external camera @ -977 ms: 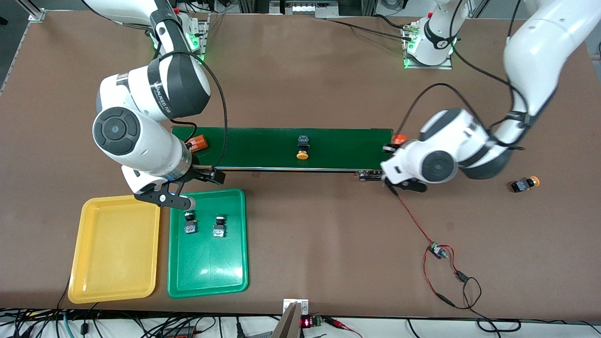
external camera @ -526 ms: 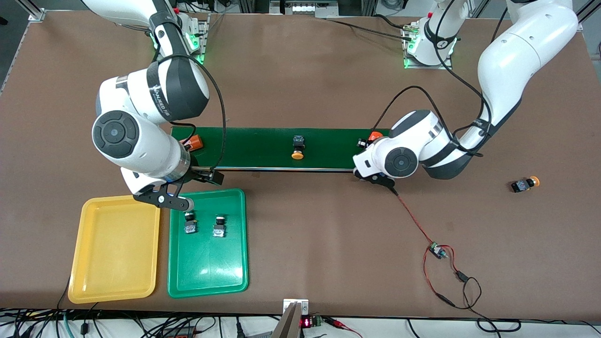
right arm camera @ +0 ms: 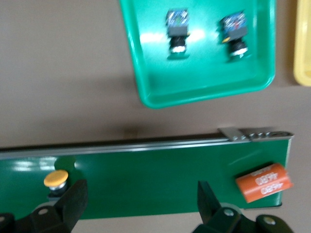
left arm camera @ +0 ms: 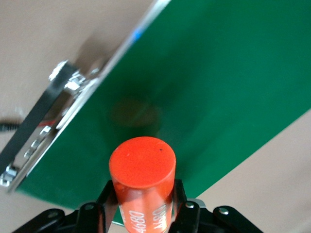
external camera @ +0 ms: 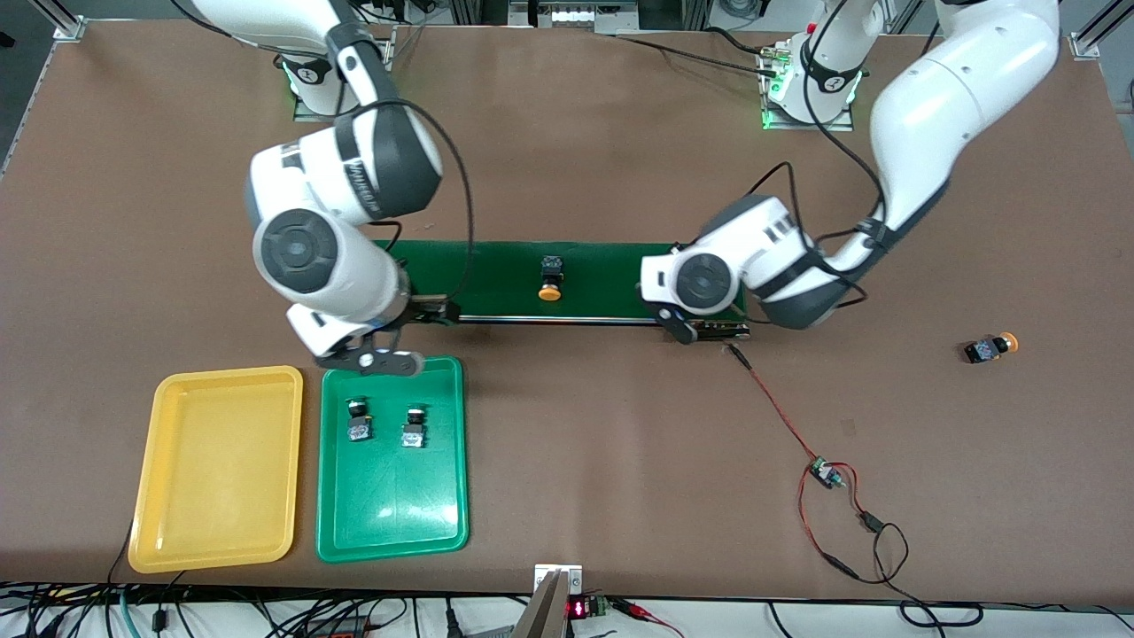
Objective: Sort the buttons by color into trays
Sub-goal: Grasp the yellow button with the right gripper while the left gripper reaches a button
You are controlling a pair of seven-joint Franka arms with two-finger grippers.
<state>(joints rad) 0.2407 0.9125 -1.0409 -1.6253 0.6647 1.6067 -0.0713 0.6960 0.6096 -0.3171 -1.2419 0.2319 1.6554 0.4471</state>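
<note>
Two green-capped buttons (external camera: 358, 419) (external camera: 413, 425) lie in the green tray (external camera: 394, 505), also seen in the right wrist view (right arm camera: 177, 29) (right arm camera: 234, 30). The yellow tray (external camera: 215, 468) beside it holds nothing. One orange-yellow-capped button (external camera: 550, 279) (right arm camera: 56, 179) sits on the belt, another (external camera: 990, 348) on the table at the left arm's end. My right gripper (external camera: 376, 359) (right arm camera: 140, 194) hangs open over the belt's end by the green tray. My left gripper (external camera: 678, 323) (left arm camera: 143, 187) is shut on an orange "4680" cylinder (left arm camera: 142, 177) over the belt's other end.
The dark-green conveyor belt (external camera: 496, 275) crosses the table's middle. A second orange cylinder (right arm camera: 264, 181) lies on it at the right arm's end. A red wire with a small circuit board (external camera: 824, 474) trails from the belt toward the front camera.
The left arm swung in and carried its cylinder over the belt's end. The right arm shifted along the belt toward the left arm's end. The button on the belt drifted toward the right arm's end.
</note>
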